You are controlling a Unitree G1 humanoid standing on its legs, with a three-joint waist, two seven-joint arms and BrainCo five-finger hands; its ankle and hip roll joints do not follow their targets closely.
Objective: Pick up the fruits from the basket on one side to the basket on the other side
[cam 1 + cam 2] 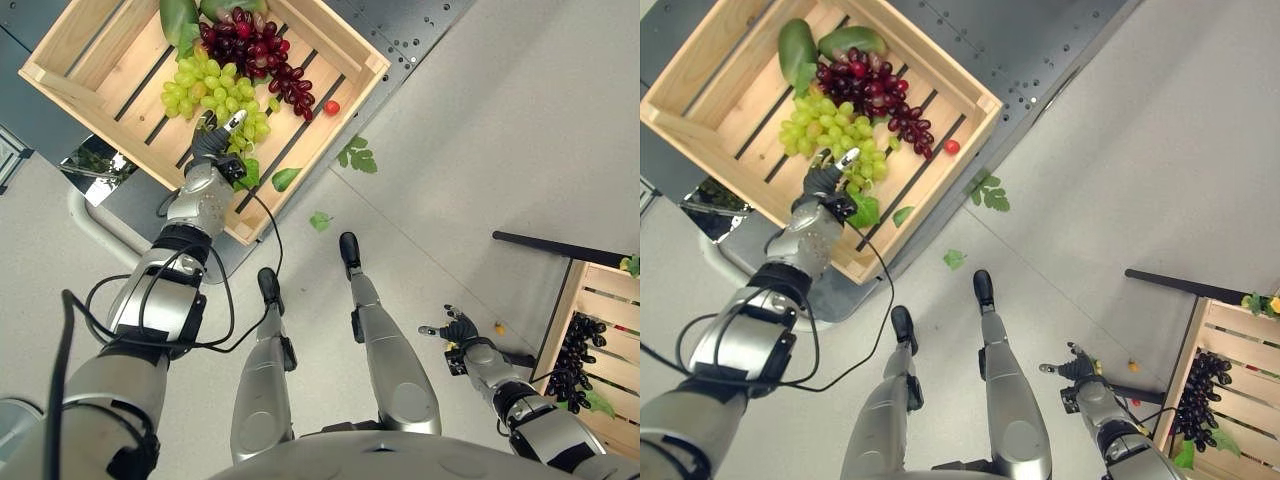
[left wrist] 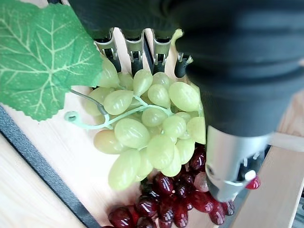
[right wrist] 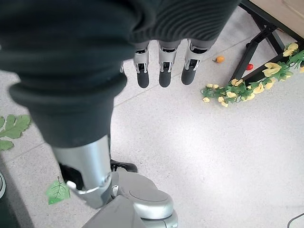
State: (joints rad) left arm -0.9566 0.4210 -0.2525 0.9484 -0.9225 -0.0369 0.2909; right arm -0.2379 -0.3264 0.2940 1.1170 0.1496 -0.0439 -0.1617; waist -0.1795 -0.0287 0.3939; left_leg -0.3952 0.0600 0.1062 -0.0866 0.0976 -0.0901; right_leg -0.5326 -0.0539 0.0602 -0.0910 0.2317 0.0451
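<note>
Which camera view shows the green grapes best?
The left wrist view: the green grapes appear close up, with stem and single berries, between the left hand fingers and thumb. Both eye views show the bunch from above in the left wooden crate, partly covered by the hand.

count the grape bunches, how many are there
3: a green bunch under the left hand in the left crate, a red bunch beside it, and a dark bunch in the right crate. More may be hidden.
</note>
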